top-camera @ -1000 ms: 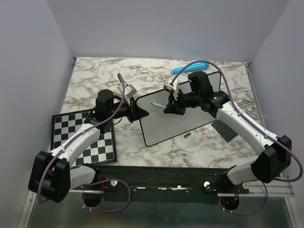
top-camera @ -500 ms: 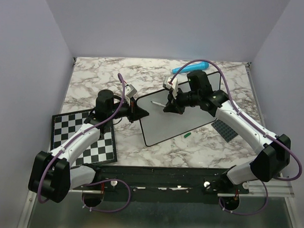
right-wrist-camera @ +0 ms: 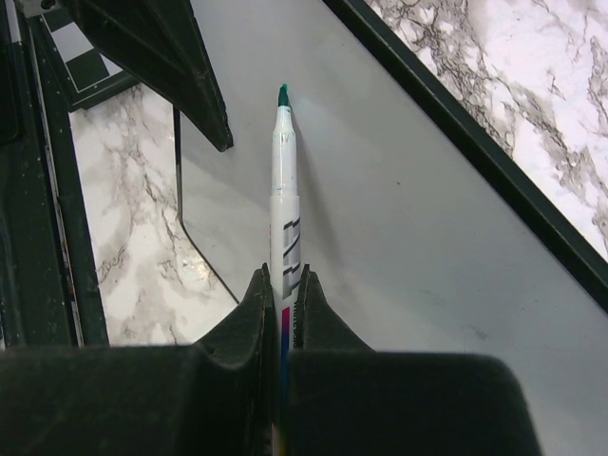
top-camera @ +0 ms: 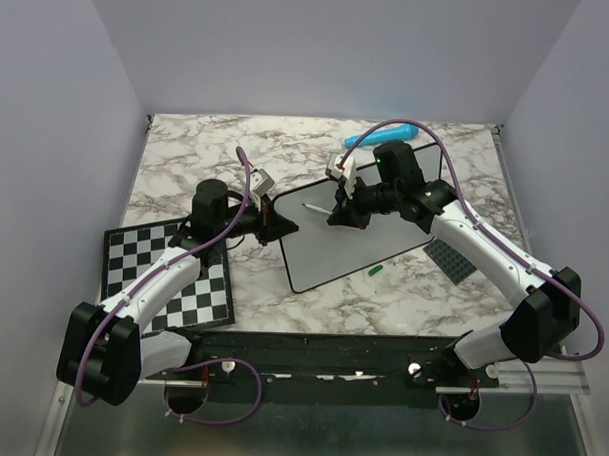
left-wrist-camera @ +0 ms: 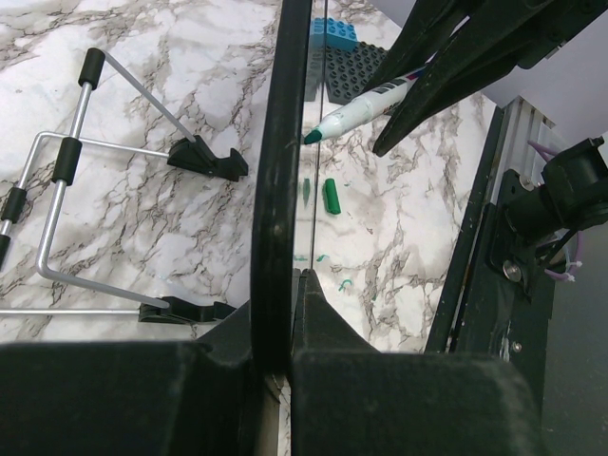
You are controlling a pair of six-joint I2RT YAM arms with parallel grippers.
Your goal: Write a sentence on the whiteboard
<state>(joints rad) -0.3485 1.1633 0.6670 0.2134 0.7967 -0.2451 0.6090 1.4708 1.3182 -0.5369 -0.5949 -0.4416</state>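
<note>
White whiteboard [top-camera: 334, 254], black rim; grey-veined white marble desk [top-camera: 187, 154]; black-and-white checkerboard [top-camera: 212, 297]; white marker [right-wrist-camera: 283, 190], green tip; green cap [top-camera: 376, 271].

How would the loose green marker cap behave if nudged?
The cap looks small and round-bodied, so it would probably roll on the smooth marble table. Probably very light, it likely skids easily; the whiteboard rim beside it might stop it.

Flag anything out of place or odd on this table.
The green marker cap lies loose on the marble table, just off the near edge of the whiteboard. The whiteboard sits askew to the table's edges, with the left gripper clamped on its rim. Nothing looks spilled or broken.
</note>
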